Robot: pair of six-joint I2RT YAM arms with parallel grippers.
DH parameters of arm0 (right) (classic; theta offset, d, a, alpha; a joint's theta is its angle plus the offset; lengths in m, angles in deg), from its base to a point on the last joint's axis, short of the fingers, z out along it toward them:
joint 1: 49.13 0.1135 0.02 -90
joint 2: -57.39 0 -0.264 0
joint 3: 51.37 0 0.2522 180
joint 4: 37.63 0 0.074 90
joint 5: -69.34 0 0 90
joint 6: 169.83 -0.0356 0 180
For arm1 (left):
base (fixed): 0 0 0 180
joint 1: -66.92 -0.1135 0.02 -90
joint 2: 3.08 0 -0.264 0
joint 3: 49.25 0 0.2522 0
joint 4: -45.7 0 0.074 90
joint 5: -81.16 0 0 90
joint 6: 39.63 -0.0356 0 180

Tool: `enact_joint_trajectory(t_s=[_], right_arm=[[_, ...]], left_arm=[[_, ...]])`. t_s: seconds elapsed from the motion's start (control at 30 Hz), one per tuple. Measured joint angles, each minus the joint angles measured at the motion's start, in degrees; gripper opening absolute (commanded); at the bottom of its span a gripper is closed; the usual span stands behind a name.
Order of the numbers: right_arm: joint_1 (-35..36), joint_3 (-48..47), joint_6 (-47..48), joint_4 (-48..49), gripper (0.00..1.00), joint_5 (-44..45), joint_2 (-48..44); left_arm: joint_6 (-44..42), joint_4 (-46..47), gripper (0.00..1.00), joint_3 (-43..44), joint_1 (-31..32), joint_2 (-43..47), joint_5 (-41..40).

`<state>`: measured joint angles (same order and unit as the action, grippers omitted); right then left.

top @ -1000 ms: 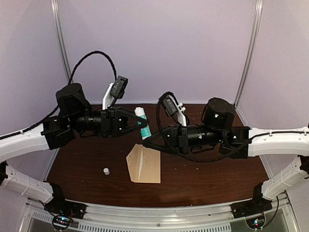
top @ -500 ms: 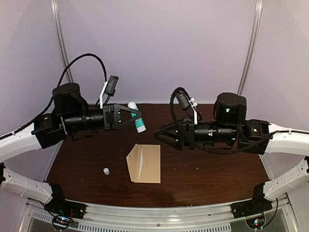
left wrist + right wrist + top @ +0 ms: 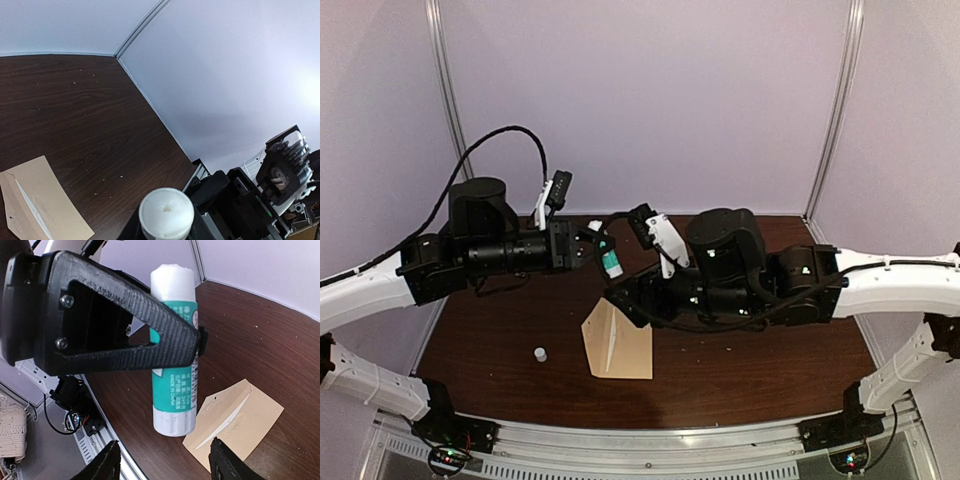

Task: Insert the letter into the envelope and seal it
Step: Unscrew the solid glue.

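The tan envelope [image 3: 620, 340] lies flat on the dark table, flap side up; it also shows as the envelope [image 3: 237, 420] and the envelope [image 3: 42, 207]. A thin pale strip [image 3: 225, 422] runs along its flap line; I cannot tell if that is the letter, which is otherwise hidden. My left gripper [image 3: 603, 252] is shut on an uncapped green-and-white glue stick [image 3: 175, 350], held above the table with its white tip [image 3: 166, 212] bare. My right gripper [image 3: 165, 462] is open just short of the stick's lower end, with nothing between its fingers.
A small white cap [image 3: 539, 353] stands on the table left of the envelope. The left gripper's black finger [image 3: 115, 325] crosses the right wrist view. The right arm [image 3: 280, 170] sits close to the stick. Pale walls enclose the table's back and sides.
My right gripper opened, drew back to the right, then swung left again under the glue stick. The left arm shifted slightly with the stick. Envelope and cap stayed put.
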<state>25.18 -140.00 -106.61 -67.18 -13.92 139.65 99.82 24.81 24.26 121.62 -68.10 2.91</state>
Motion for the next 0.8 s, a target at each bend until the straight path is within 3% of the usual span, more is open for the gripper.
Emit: enact_joint_trajectory(t_s=[0.27,0.57,0.8], right_arm=[[1.22,-5.38,1.4,-3.23,0.53,5.07,5.57],[1.36,-7.19,2.21,-5.22,0.39,8.85,6.8],[1.6,-7.56,2.84,-5.44,0.35,9.27,7.32]], left_arm=[[0.83,0.61,0.0,-0.5,0.0,-0.02,0.04],[1.11,1.09,0.0,-0.83,0.0,-0.02,0.07],[1.33,1.14,0.0,-1.11,0.0,-0.33,0.07]])
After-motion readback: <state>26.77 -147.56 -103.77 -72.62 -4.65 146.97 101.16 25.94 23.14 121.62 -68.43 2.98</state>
